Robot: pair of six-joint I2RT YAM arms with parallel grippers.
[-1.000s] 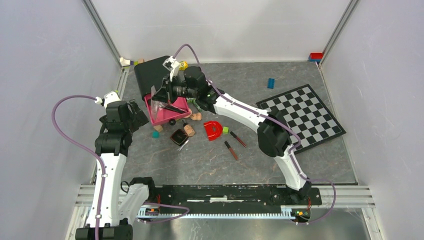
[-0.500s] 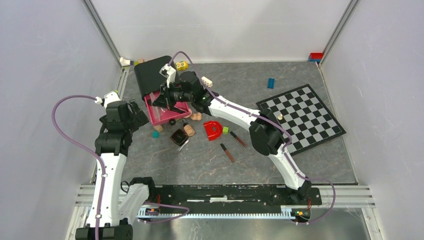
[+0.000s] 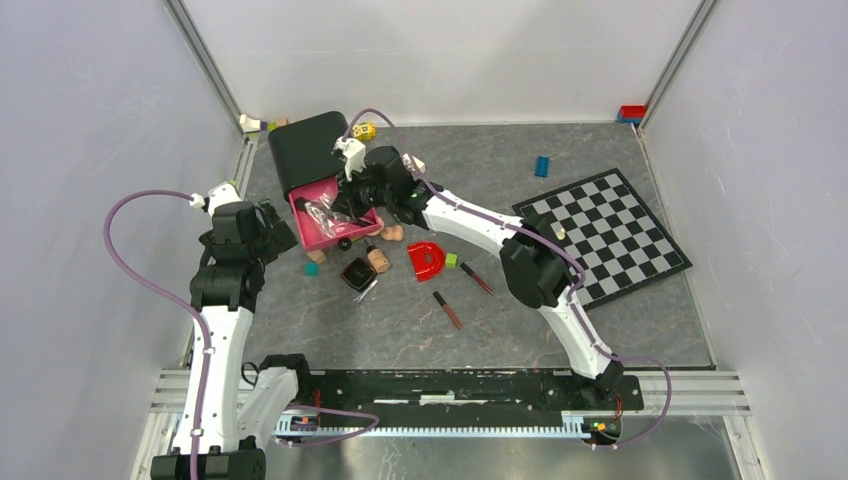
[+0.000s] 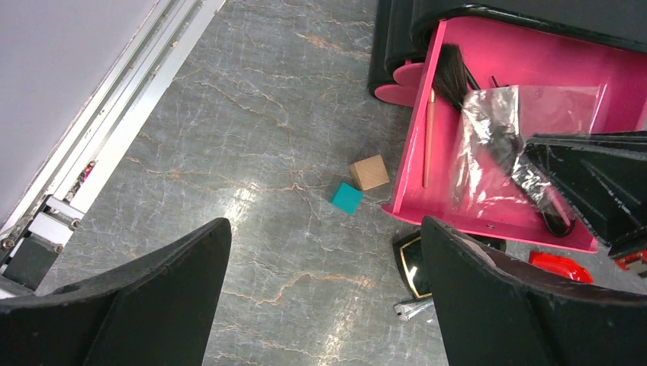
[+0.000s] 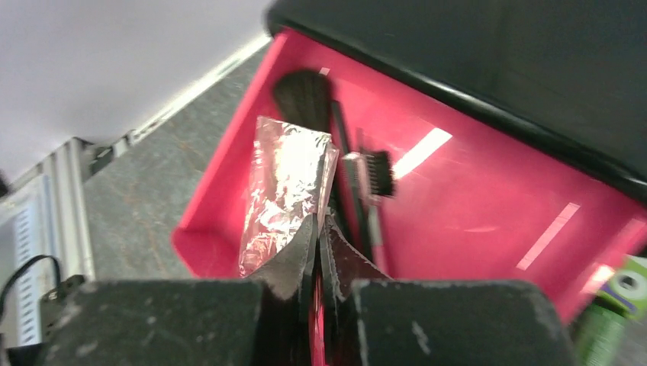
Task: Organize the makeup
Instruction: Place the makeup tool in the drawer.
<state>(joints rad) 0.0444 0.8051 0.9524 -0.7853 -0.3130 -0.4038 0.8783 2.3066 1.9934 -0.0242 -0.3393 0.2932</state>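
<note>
Right claw [image 5: 317, 223] inside pink tray [image 5: 473, 221] rim

Right arm [image 3: 470, 222] far forward-left, jaws nearly together; left arm [image 3: 222, 330] upright, jaws wide.

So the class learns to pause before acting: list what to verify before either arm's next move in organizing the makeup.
1. Clear plastic sachet inside pink tray: ok.
2. Right gripper clear of sachet: cannot tell, jaws nearly together at its edge.
3. Left gripper open, empty: ok.
4. Two slim dark-red tubes stored: not ok, on grey table.
5. Square black compact stored: not ok, beside tray.
</note>
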